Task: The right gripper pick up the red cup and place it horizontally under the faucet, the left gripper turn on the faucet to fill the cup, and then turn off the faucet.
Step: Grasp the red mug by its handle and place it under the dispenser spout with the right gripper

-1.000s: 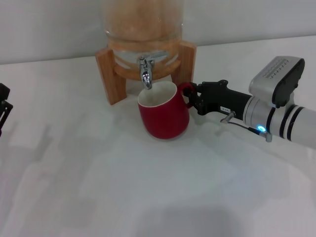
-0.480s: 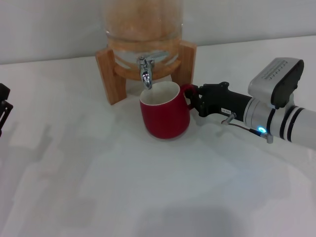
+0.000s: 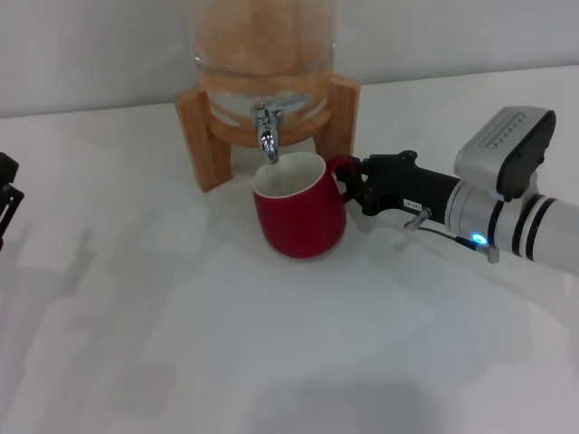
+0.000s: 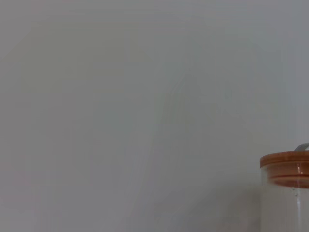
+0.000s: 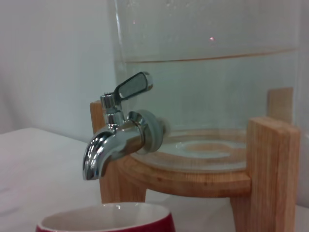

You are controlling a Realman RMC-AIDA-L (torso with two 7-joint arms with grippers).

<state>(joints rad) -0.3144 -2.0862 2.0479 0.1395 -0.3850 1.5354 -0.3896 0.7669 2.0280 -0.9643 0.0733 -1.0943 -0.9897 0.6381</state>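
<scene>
Head view: the right gripper (image 3: pixel 351 183), at 3 o'clock of the red cup (image 3: pixel 299 213), clamps its handle to keep the mouth upright beneath the faucet (image 3: pixel 266 135); the left gripper (image 3: pixel 5 199) is parked far at 9 o'clock, its finger state undeterminable; left wrist view: only the dispenser lid (image 4: pixel 286 167); right wrist view: the spout overhangs the cup rim, apparently ready for filling.
</scene>
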